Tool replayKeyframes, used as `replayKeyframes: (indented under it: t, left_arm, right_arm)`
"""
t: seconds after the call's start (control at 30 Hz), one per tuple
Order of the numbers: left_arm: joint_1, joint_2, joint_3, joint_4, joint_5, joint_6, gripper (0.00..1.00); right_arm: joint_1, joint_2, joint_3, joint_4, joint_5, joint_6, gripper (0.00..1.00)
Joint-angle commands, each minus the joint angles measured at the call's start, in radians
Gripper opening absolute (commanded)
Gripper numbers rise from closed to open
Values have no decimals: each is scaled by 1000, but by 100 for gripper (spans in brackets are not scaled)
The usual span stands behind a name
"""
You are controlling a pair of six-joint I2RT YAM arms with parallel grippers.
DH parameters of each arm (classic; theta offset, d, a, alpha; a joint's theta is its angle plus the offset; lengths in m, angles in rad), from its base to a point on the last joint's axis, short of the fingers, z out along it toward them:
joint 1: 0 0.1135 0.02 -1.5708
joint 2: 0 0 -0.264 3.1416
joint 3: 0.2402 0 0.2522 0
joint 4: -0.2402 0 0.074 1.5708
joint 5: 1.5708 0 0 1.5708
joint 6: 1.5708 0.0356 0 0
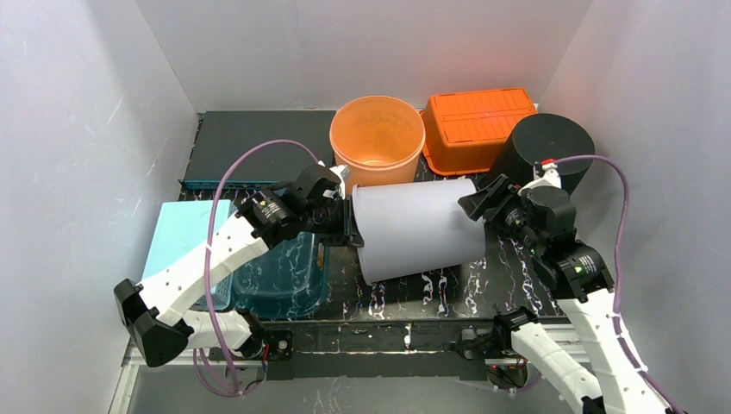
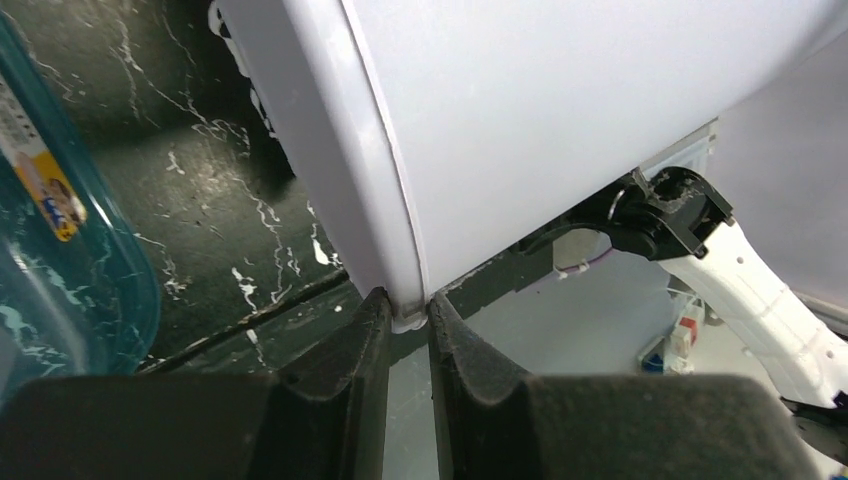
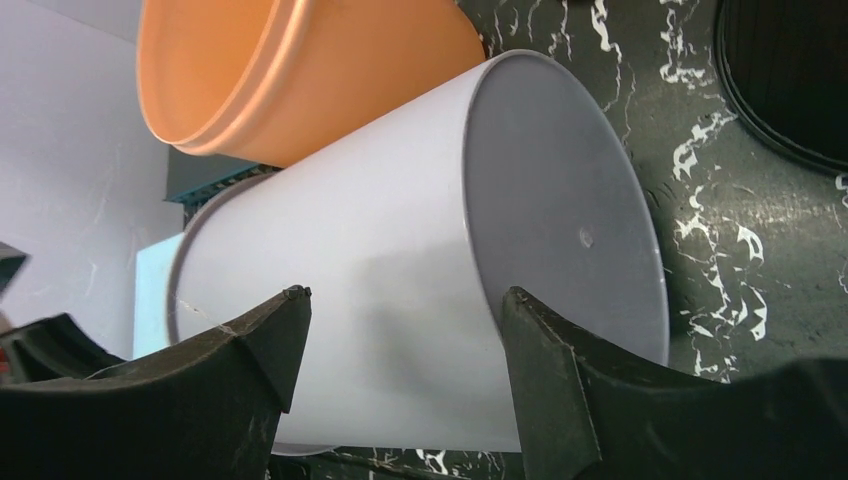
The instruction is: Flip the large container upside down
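The counter [image 1: 405, 295] is black with white marble veining. Along its back stand an orange bucket [image 1: 377, 138] with its mouth up, an orange crate [image 1: 477, 128] with its ribbed face up just right of the bucket, and a black round container [image 1: 545, 148] at the far right, while a dark flat panel [image 1: 250, 147] lies in the back left corner. Nearer, a pale blue flat sheet [image 1: 181, 233] and a clear teal tub [image 1: 284, 276] sit at the left, touching each other, and the large white container [image 1: 418, 228] lies on its side in the middle, in front of the bucket.
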Motion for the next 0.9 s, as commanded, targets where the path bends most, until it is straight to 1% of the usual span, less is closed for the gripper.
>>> replayKeyframes:
  t: [0.0, 0.17, 0.47, 0.87]
  left_arm:
    - [-26, -10, -47, 253, 160, -87, 2]
    - [-35, -19, -90, 308, 165, -118, 1]
    - [-55, -17, -171, 402, 171, -166, 0]
    - [-80, -8, -284, 467, 159, -202, 0]
  right_arm:
    - [25, -28, 85, 80, -195, 97, 77]
    - [25, -23, 120, 65, -206, 93, 77]
    - [25, 43, 205, 67, -299, 45, 75]
    - [25, 111, 233, 77, -387, 2, 73]
